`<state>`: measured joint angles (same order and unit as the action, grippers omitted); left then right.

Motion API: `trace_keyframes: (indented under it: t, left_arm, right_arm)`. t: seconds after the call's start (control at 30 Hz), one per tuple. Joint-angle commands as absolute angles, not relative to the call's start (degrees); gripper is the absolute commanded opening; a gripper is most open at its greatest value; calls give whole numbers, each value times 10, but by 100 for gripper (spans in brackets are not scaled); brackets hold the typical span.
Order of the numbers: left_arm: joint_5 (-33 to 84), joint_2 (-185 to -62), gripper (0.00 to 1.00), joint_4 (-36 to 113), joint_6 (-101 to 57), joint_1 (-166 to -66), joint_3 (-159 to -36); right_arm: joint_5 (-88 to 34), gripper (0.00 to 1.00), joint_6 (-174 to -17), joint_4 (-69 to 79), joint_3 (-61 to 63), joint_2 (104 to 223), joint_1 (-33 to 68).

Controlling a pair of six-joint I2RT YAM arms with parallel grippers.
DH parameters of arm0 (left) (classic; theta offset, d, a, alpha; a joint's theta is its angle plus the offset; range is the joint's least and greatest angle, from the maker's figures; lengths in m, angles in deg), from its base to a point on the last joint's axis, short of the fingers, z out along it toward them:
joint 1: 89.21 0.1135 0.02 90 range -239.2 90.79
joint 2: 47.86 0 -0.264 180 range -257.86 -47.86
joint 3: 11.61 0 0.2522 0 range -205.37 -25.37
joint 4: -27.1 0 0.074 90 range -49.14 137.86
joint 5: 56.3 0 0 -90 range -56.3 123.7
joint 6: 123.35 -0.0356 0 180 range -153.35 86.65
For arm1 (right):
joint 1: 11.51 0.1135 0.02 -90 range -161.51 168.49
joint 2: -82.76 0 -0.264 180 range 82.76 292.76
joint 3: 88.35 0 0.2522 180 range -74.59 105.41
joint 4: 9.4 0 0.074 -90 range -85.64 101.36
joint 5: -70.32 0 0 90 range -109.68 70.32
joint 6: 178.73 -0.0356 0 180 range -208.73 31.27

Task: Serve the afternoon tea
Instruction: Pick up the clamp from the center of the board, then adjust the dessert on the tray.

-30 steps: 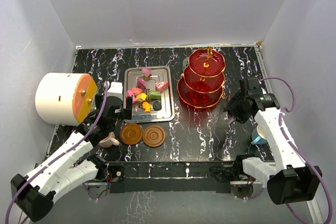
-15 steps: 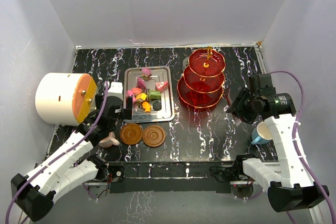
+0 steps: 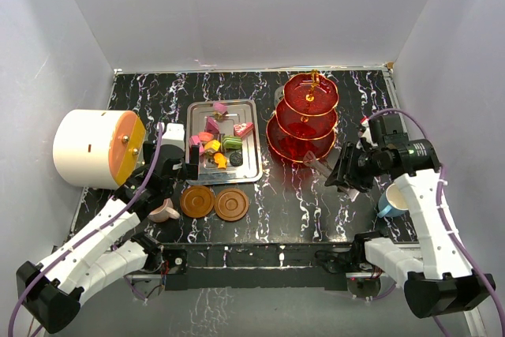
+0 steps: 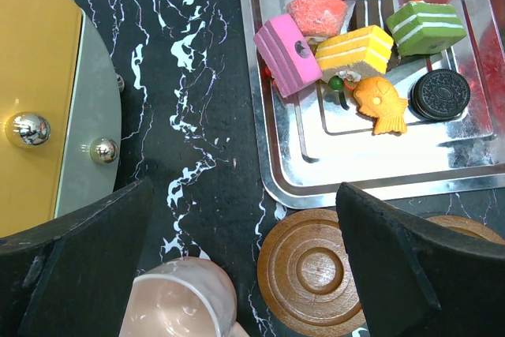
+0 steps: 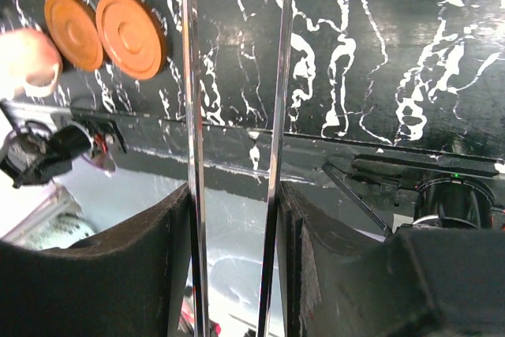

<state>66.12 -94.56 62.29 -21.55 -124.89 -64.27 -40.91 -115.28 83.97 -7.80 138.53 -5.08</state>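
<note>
Several colourful sweets [image 3: 217,146] [image 4: 355,45] lie on a silver tray. The red three-tier stand [image 3: 304,120] rises to its right. Two brown saucers [image 3: 197,201] [image 3: 231,205] [image 4: 312,274] [image 5: 130,33] lie in front of the tray, and the pink cup [image 3: 163,211] [image 4: 181,301] [image 5: 28,61] is to their left. The blue cup [image 3: 388,203] stands at the right edge beside my right arm. My left gripper [image 3: 180,170] [image 4: 245,226] hovers open above the pink cup and the nearer saucer. My right gripper [image 3: 345,173] [image 5: 233,258] is closing on silver tongs [image 3: 319,165] [image 5: 191,116] whose tips point toward the stand's base.
A big white drum with an orange face [image 3: 87,147] [image 4: 35,76] stands at the left. The flat steel tray [image 3: 256,171] [image 4: 379,159] holds the sweets. White walls enclose the black marbled table on three sides.
My right gripper has swung left toward the stand's base with the tongs, and its jaws have narrowed on them. The left arm has not moved.
</note>
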Motion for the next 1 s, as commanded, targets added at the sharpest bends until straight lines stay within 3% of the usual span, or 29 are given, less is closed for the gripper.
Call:
trace_keyframes:
  t: [0.0, 0.57, 0.8, 0.97]
  left_arm:
    - [677, -940, 99, 618, -214, -1245, -652]
    - [735, -921, 99, 630, -200, -1245, -653]
    - [766, -920, 99, 640, -190, -1245, -656]
    - [771, -920, 99, 638, -190, -1245, -654]
  right_arm:
    - [-461, 40, -1113, 830, -63, 1395, -17]
    - [-194, 31, -1281, 703, 25, 1502, 423]
    - [-149, 26, -1258, 615, 28, 1552, 473]
    - [-102, 28, -1241, 584, 41, 1609, 474]
